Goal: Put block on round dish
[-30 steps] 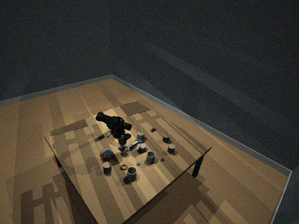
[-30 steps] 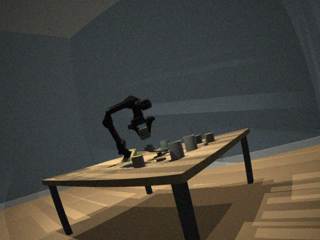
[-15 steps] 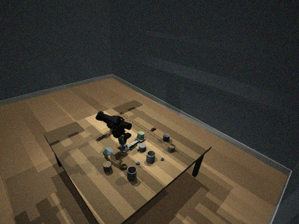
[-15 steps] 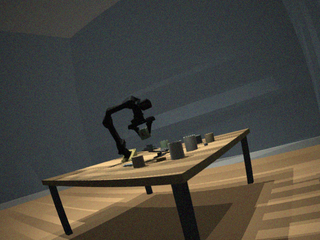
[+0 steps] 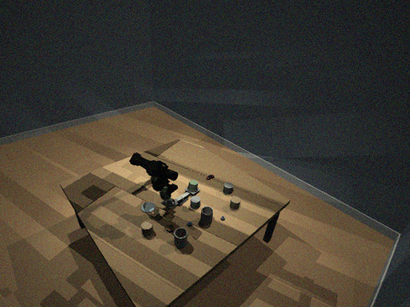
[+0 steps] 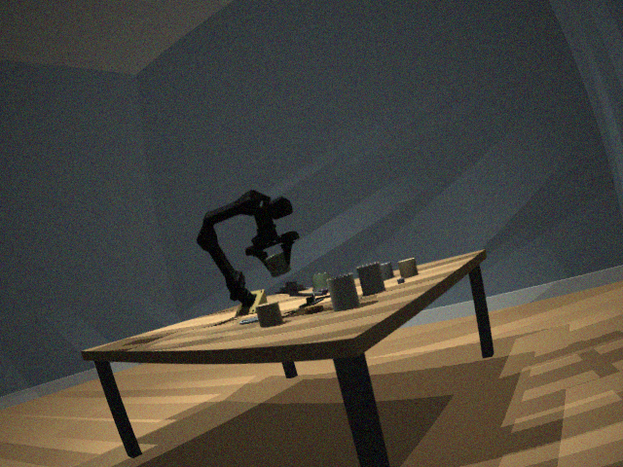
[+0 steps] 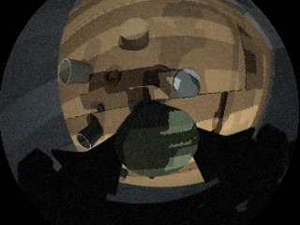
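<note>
My gripper is shut on a green cup and holds it tilted, well above the table. The other green cup stands on the far end of the balance. The near end of the balance has no cup on it and lies below the gripper in the top view. It is too dark and small there to tell the block. The round dish is pale blue, to the left of the balance in the top view. The held cup is beside the dish in the wrist view.
A beige cylinder stands near the dish. Two tall grey containers stand toward the front. A pale cylinder is beside the balance. A dark ring and a blue piece lie between.
</note>
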Robot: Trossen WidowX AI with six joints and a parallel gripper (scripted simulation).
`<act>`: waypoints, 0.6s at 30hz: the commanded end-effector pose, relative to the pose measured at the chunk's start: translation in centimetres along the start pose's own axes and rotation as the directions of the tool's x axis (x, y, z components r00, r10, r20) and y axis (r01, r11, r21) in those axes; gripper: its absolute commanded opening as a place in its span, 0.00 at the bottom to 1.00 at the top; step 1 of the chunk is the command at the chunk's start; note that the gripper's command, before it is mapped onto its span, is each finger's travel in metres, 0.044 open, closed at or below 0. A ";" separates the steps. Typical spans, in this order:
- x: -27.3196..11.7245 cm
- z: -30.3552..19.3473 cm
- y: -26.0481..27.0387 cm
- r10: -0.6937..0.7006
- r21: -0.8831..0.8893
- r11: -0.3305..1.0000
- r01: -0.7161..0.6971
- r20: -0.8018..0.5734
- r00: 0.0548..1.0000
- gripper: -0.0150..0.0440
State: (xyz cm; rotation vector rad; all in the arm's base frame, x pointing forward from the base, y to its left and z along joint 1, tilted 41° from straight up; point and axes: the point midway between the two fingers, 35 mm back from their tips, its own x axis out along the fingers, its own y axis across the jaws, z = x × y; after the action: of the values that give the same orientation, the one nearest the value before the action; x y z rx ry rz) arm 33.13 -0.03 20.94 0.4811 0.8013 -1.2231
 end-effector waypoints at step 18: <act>2.7 6.1 -8.8 -0.022 0.024 0.999 0.022 -0.027 0.999 0.25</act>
State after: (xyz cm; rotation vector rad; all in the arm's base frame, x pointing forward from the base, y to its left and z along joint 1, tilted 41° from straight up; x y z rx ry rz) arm 27.84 -7.88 23.20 0.5043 0.8180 -1.2559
